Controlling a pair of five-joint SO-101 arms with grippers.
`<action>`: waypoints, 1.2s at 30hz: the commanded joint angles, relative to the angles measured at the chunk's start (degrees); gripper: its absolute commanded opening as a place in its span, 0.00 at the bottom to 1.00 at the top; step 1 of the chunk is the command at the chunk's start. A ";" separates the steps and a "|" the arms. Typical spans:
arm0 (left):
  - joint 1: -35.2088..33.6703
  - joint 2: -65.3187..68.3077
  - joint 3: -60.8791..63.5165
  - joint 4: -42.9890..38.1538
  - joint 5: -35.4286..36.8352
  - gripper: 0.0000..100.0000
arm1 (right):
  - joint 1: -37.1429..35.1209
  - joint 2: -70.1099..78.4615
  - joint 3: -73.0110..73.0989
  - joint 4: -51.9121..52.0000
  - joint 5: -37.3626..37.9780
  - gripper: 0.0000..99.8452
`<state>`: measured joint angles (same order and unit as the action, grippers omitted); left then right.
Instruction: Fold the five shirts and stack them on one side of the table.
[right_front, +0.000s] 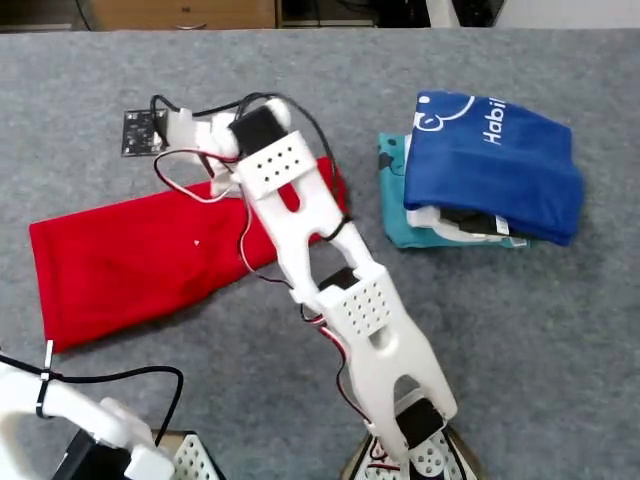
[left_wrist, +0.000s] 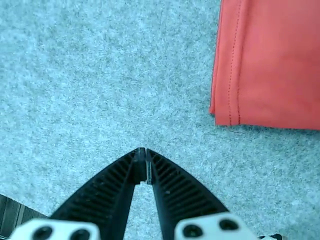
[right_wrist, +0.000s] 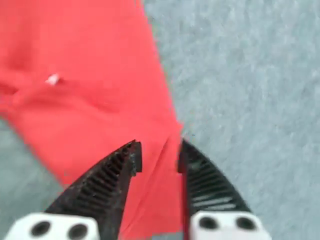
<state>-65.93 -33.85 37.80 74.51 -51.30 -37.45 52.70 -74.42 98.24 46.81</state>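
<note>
Red shirt folded into a long strip, right end effector parted above it

I see a plain red shirt on the speckled grey table. The blue shirt carries white print; beneath it I make out white and black layers, then a teal shirt. The left arm and right arm are white, their fingers ribbed black.
</note>
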 joint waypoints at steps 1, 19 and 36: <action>0.00 -0.92 -0.62 -0.70 0.09 0.02 | 2.59 -1.19 -3.30 4.40 -2.20 0.01; 13.10 38.11 -26.90 -0.18 16.00 0.20 | 2.95 -17.19 20.26 3.87 -10.81 0.00; 18.55 59.21 -40.44 1.14 21.63 0.20 | 2.86 -17.45 19.65 3.78 -10.81 0.00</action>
<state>-48.00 24.62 0.09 74.59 -30.81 -33.67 39.25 -54.02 101.41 36.62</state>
